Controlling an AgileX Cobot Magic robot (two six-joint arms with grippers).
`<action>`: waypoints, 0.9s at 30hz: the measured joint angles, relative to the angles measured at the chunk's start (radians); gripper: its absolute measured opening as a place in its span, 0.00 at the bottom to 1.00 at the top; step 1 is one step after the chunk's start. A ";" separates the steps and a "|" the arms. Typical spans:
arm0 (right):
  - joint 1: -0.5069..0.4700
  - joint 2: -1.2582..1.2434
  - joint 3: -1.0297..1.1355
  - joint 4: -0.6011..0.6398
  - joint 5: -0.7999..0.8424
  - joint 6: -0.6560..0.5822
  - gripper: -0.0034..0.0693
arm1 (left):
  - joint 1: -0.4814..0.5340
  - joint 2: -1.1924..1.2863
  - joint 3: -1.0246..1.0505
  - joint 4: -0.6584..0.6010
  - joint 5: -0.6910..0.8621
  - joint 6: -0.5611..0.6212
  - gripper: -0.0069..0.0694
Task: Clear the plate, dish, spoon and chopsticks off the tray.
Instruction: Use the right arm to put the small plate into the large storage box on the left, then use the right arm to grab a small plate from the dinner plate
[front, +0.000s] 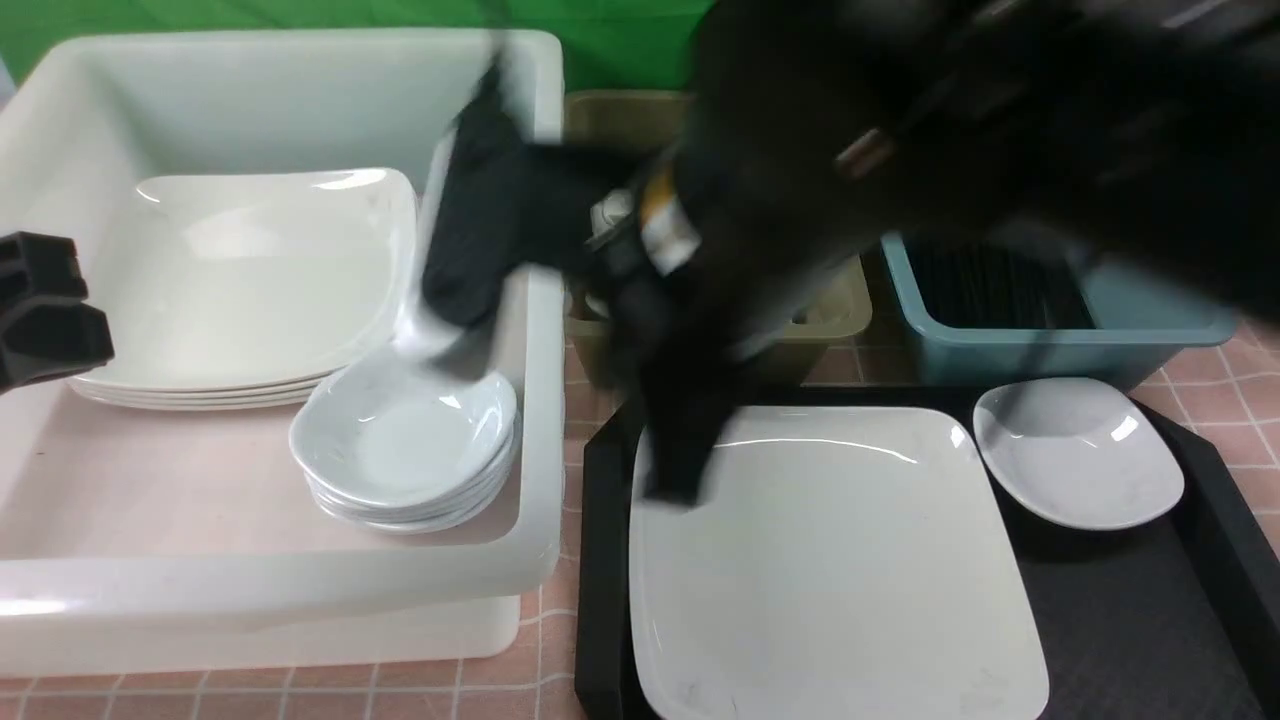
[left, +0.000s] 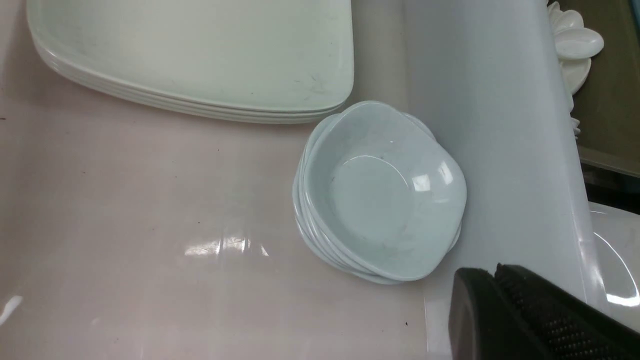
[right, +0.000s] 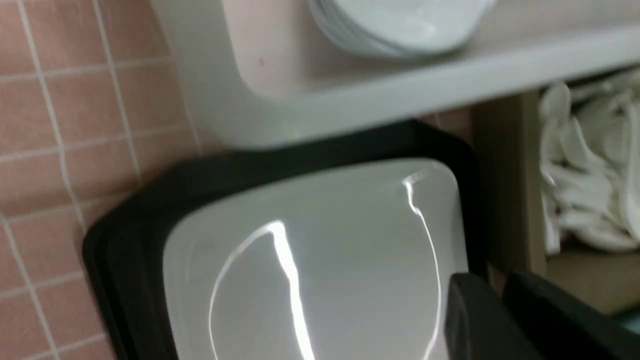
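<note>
1. The large white square plate (front: 830, 560) fills the lower middle of the front view. It lies flat on the left part of the black tray (front: 1130, 620).
2. A small white dish (front: 1080, 465) sits on the tray at the plate's upper right corner, just beside it.
3. The right gripper (front: 675, 470) is blurred and hangs over the plate's upper left corner. In the right wrist view its jaws (right: 492, 285) stand narrow with only a slim gap, and nothing shows between them.
4. Left of the tray stands a white tub (front: 300, 590). It holds a stack of small dishes (front: 405, 450) and, further back, a stack of square plates (front: 250, 280).
5. The left gripper (front: 45, 310) is at the left edge over this tub, well apart from the tray. Its jaws are pressed together and hold nothing.
6. Behind the tray, an olive tub (front: 830, 310) holds white soup spoons (right: 585, 175).
7. To the olive tub's right is a blue tub (front: 1050, 350), its dark contents too blurred to name.
</note>
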 joint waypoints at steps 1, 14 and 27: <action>-0.029 -0.052 0.000 -0.007 0.020 0.043 0.13 | 0.000 0.000 0.000 0.000 0.000 0.000 0.12; -0.628 -0.337 0.488 0.108 -0.031 0.380 0.14 | 0.000 0.000 0.000 0.000 0.007 0.015 0.12; -0.621 -0.111 0.779 0.039 -0.399 0.253 0.83 | 0.000 0.000 0.000 -0.031 0.045 0.090 0.12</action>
